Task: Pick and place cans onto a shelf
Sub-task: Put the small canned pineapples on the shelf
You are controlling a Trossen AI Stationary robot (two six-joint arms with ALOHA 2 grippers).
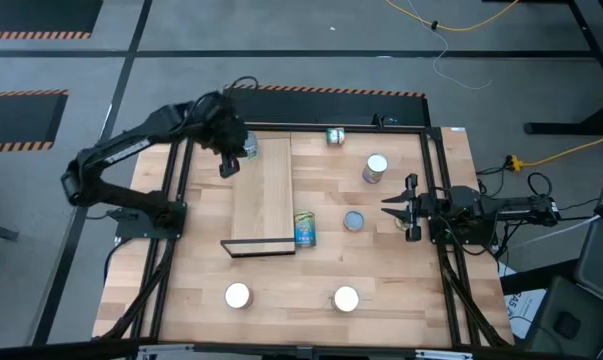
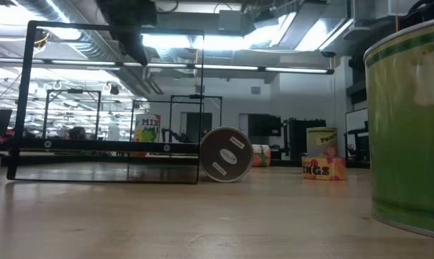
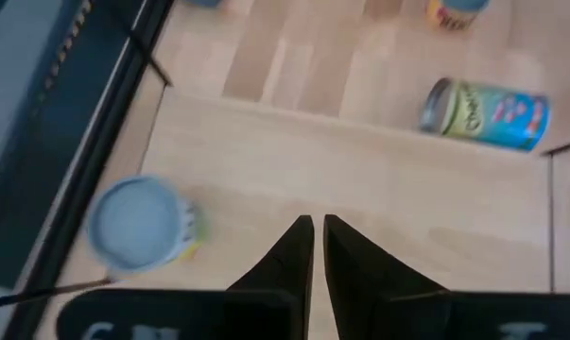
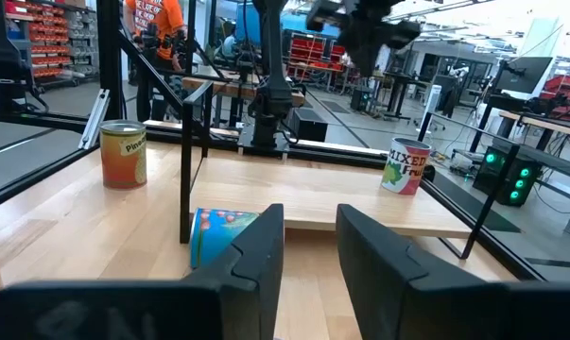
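The shelf [image 1: 262,193] is a long light-wood plank with a dark edge at its near end, lying flat mid-table. One can [image 1: 249,146] stands upright on its far left corner, and a blue-and-yellow can [image 1: 304,230] lies on its side beside the near right corner. Other cans [image 1: 375,168] stand scattered on the table, two white-topped ones [image 1: 238,295] near the front.

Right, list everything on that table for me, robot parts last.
shelf: one, light wood with a dark near end, left of the table's middle.
standing can: one, grey top, on the shelf's far left corner.
lying cans: two; blue-and-yellow beside the shelf's dark end, another at the far edge.
white-topped cans: three; two near the front, one far right.
grey-topped cans: two; one right of middle, another partly hidden under the right claw.
left claw: shut, empty, beside the standing can.
right claw: open, empty, right side.
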